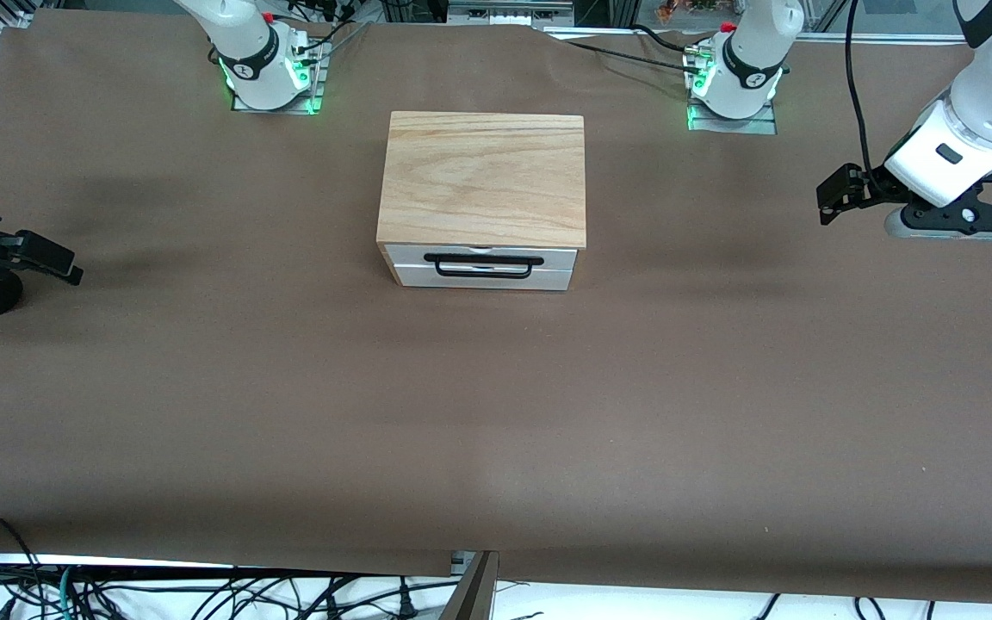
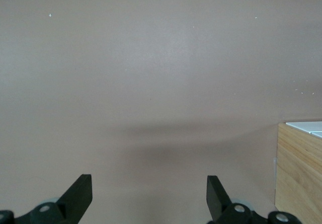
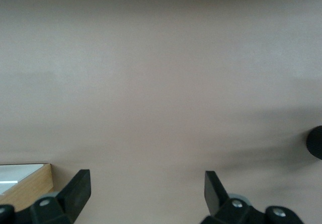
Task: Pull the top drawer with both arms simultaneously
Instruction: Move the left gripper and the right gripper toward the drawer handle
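Observation:
The wooden box [image 1: 482,176] stands at the table's middle, between the two arm bases. The top drawer [image 1: 479,252] is shut: its white front panel sits just under the wood top, with a thin black bar handle [image 1: 484,260]. My left gripper [image 1: 830,196] is open and empty above the table at the left arm's end, well apart from the box. My right gripper [image 1: 61,261] is open and empty at the right arm's end. The left wrist view shows open fingers [image 2: 80,191] and a box corner [image 2: 301,171]. The right wrist view shows open fingers [image 3: 79,186] and a box corner [image 3: 27,186].
A second white front panel [image 1: 479,277] lies below the top drawer. Brown cloth [image 1: 496,413] covers the table. Cables hang along the table edge nearest the front camera [image 1: 117,594]. A dark round shape [image 3: 315,142] shows at the edge of the right wrist view.

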### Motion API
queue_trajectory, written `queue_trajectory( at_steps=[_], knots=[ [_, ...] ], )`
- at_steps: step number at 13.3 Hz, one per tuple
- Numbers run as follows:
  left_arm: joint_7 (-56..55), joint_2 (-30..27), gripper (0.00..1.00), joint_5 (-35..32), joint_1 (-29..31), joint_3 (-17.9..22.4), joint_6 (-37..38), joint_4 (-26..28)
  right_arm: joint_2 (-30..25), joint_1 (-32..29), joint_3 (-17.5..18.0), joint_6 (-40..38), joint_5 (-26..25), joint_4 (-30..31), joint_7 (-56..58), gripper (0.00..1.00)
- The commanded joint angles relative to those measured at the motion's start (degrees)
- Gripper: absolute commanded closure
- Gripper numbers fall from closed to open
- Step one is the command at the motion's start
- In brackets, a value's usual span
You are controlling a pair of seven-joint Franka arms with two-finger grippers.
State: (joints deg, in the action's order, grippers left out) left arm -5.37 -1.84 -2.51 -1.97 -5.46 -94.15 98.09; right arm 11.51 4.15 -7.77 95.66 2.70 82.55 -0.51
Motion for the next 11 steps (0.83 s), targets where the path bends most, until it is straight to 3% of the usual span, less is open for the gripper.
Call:
queue_trajectory(
  at_steps=[1,5,7,11],
  knots=[
    [0.4,2.0,0.0,-0.8,-1.2,-0.9,1.6,-1.6,1.7,0.4,0.5,-0.6,0.5,-0.4,0.4,0.0],
    [0.5,5.7,0.0,3.1,-1.5,-2.1,3.1,-1.9,6.8,0.6,0.7,-1.1,15.7,0.3,0.6,0.0],
    [0.6,9.8,0.0,10.8,-1.6,-2.2,2.9,-2.8,8.7,0.7,0.9,-1.6,22.9,0.3,0.6,0.0],
    [0.8,19.1,0.0,28.5,-1.5,-2.2,2.4,-7.7,15.0,1.0,0.9,-2.7,43.6,0.9,4.5,0.0]
  ],
)
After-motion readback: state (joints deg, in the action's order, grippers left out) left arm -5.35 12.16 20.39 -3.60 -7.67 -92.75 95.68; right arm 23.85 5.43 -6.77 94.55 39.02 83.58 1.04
